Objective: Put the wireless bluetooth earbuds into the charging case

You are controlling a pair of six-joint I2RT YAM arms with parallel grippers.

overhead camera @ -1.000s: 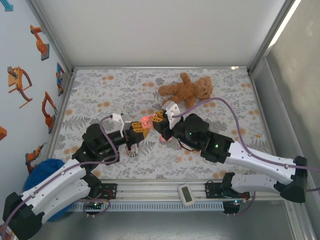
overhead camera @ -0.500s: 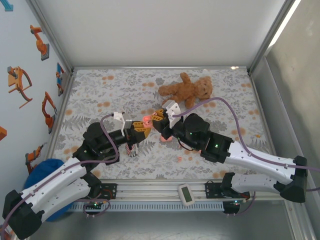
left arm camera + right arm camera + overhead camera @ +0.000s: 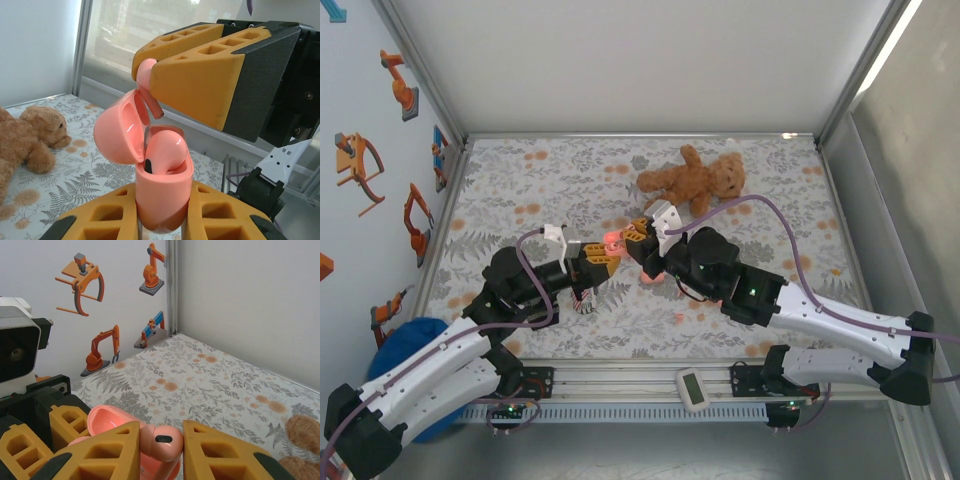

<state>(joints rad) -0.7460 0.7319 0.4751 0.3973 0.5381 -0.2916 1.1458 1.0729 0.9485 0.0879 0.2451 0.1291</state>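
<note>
Little had shifted in a second: left gripper (image 3: 598,258) stayed clamped on the open charging case (image 3: 162,200), one earbud (image 3: 167,152) seated inside, while right gripper (image 3: 636,236) pinched the second earbud (image 3: 159,441) just above it.

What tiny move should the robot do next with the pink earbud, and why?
Probably ease the right pincer down so its held earbud slides stem-first into the open charging case, beside the seated earbud. The left pincer grips the case just below it.
</note>
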